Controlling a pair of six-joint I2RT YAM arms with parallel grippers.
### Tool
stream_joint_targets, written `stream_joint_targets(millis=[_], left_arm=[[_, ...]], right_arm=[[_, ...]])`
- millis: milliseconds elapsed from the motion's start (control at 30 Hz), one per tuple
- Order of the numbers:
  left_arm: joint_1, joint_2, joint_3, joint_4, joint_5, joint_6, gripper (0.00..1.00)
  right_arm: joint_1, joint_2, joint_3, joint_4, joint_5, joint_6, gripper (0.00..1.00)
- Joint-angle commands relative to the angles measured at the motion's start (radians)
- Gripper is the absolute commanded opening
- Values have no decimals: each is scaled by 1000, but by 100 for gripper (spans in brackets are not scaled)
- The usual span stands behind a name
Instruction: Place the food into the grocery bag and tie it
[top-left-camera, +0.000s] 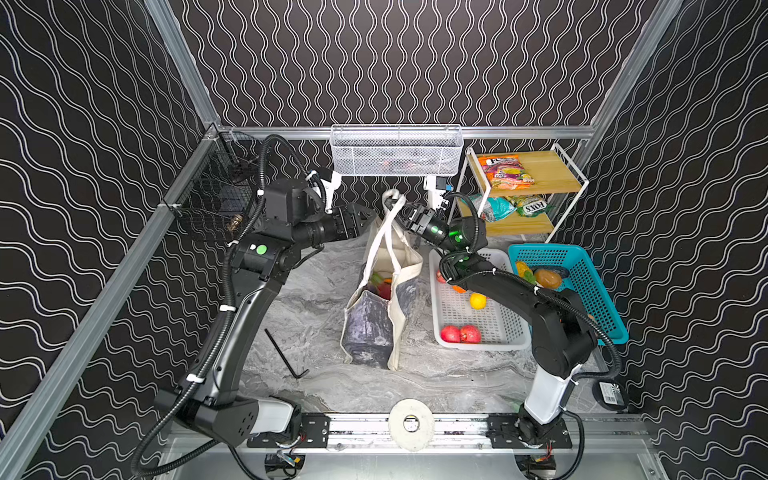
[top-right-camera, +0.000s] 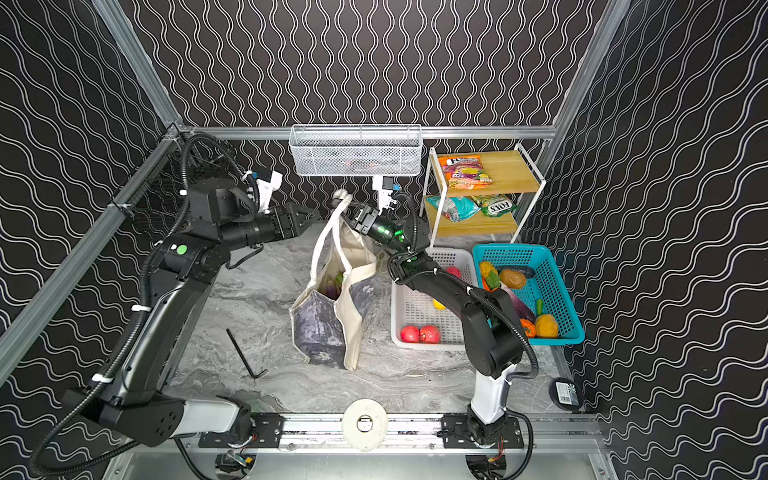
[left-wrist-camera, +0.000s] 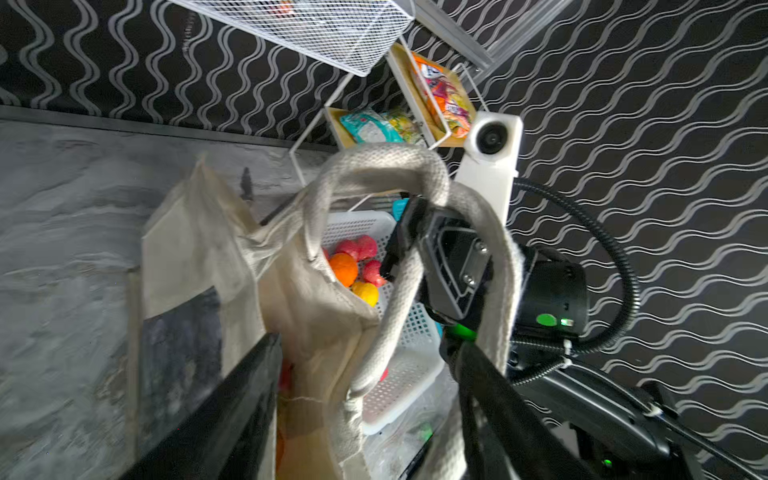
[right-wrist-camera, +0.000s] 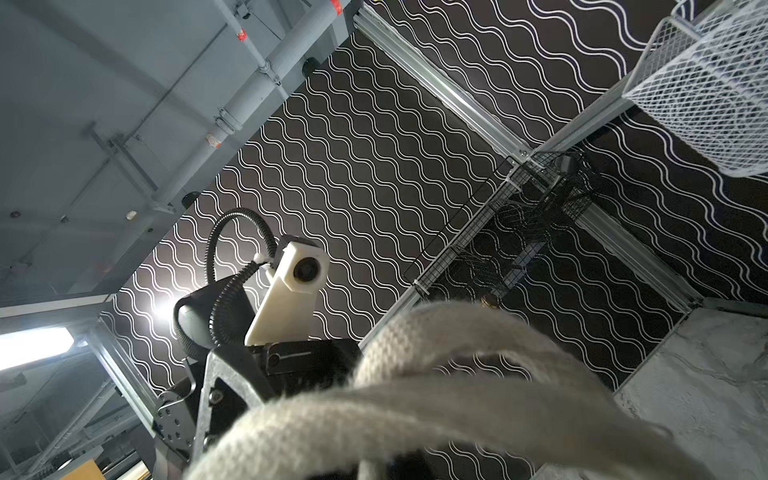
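Left wrist view was filled by the grocery bag (left-wrist-camera: 199, 257), which was seen standing upright on the marbled table (top-left-camera: 316, 316) between the two arms, its mouth gaping. Its two cream handles (left-wrist-camera: 374, 162) were gathered together above the mouth and looped over the right gripper (left-wrist-camera: 401, 237), whose jaws were pressed together. The straps appeared to be pinched between them, though the contact itself was partly hidden by the webbing. The handles were pulled taut from the bag's rim up to that gripper in both top views.

Food (top-left-camera: 383, 287) was visible inside the bag as red, green and orange pieces, with something purple among them in a top view. The left gripper (top-left-camera: 369, 217) was held just beside the bag's upper edge, on the side away from the baskets. Its jaws were parted and nothing was gripped; whether the canvas was touched could not be told.

Just beside the bag, a white basket (top-left-camera: 482, 345) was set, in which several red fruits, an orange and a yellow fruit were left. A teal basket (top-left-camera: 540, 248) with more produce was placed against it. Snack packets (top-left-camera: 505, 170) were laid on a two-shelf rack (top-left-camera: 557, 166) behind the baskets. A black hex key (top-left-camera: 286, 353) was left on the table near the left arm.
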Motion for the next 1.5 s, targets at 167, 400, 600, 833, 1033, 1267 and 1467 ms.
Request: stream_joint_targets(millis=[167, 400, 600, 833, 1033, 1267, 1467], left_arm=[[2, 41, -36, 103, 215, -2, 61], [-2, 76, -55, 127, 241, 1, 60], [-6, 107, -54, 175, 252, -16, 58], [-19, 151, -30, 187, 251, -18, 51], [-28, 163, -25, 217, 249, -35, 40], [-28, 169, -27, 223, 242, -41, 15], [-30, 159, -38, 235, 236, -46, 0]], right_arm=[[-5, -2, 28, 53, 4, -8, 0], [-3, 7, 48, 42, -3, -5, 0], [-3, 11, 51, 26, -19, -3, 0], [-3, 6, 46, 2, -46, -9, 0], [-2, -2, 29, -6, -59, -13, 0], [-2, -14, 10, -14, -69, -20, 0], [-3, -23, -6, -21, -82, -29, 12]])
